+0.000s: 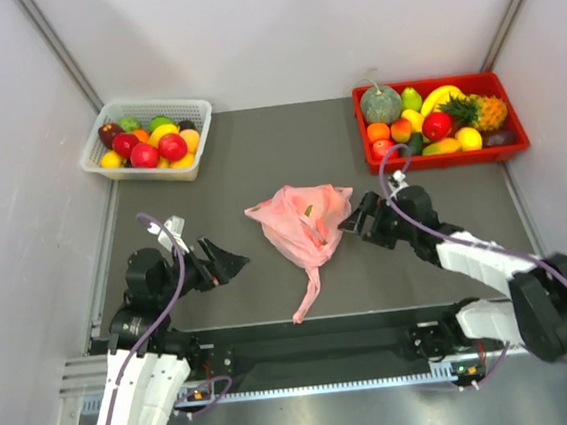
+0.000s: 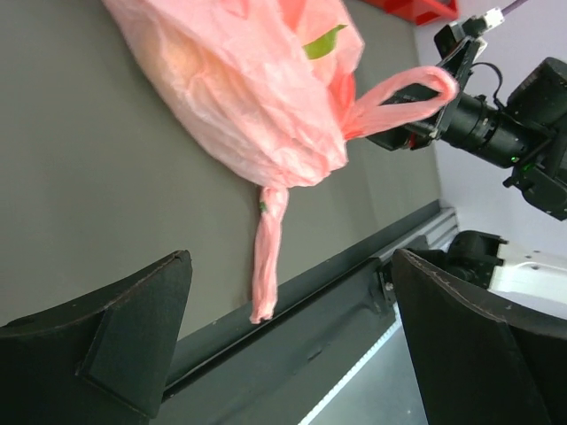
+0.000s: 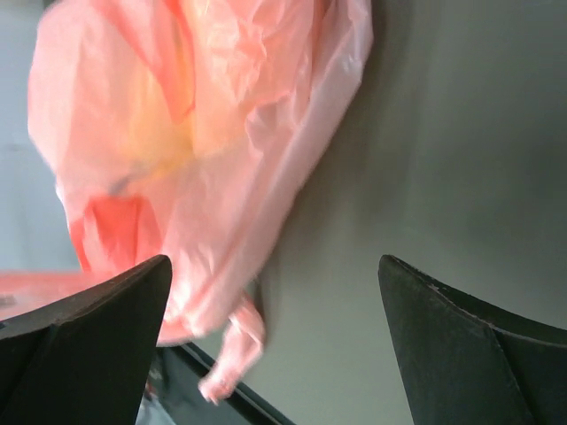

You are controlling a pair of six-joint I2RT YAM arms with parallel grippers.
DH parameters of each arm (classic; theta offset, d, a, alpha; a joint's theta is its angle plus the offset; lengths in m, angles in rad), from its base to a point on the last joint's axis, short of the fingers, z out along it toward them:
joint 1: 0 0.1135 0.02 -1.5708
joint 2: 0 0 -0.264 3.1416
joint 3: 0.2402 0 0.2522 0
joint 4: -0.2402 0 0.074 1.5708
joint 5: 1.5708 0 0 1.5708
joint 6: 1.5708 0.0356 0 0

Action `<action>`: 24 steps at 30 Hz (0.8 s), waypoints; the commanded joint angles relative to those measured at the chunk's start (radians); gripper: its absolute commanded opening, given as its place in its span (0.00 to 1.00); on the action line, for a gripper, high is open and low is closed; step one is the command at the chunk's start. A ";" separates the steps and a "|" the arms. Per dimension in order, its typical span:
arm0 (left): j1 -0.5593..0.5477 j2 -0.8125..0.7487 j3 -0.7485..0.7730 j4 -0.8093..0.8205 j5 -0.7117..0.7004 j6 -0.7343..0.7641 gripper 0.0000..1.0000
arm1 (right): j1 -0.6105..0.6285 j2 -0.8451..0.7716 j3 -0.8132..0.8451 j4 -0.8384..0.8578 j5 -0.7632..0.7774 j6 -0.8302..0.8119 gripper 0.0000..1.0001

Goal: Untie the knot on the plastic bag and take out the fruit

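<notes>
The pink plastic bag (image 1: pixel 300 226) lies mid-table, also in the left wrist view (image 2: pixel 239 88) and the right wrist view (image 3: pixel 204 115). One handle, a twisted pink strip (image 1: pixel 305 293), trails toward the near edge (image 2: pixel 268 257) (image 3: pixel 232 350). A handle loop (image 2: pixel 399 97) sticks out toward my right gripper. The fruit is inside the bag, only a yellowish shape (image 3: pixel 159 133) and a green leaf (image 2: pixel 321 42) showing. My left gripper (image 1: pixel 236 262) (image 2: pixel 291 266) is open and empty, left of the bag. My right gripper (image 1: pixel 350 224) (image 3: pixel 275 261) is open, close to the bag's right side.
A white basket (image 1: pixel 199 108) of fruit stands at the back left. A red tray (image 1: pixel 511 110) of fruit stands at the back right. A black rail (image 1: pixel 314 322) runs along the table's near edge just beyond the strip's end.
</notes>
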 commanded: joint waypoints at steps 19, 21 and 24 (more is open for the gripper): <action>-0.146 0.277 0.103 0.105 -0.213 -0.019 0.99 | 0.152 0.509 -0.097 0.997 0.011 0.578 0.12; -0.228 0.314 0.107 0.151 -0.297 -0.045 0.99 | 0.154 0.526 -0.092 1.060 -0.019 0.596 0.00; -0.336 0.381 0.095 0.226 -0.373 -0.089 0.99 | 0.164 0.542 -0.101 1.111 -0.022 0.608 0.00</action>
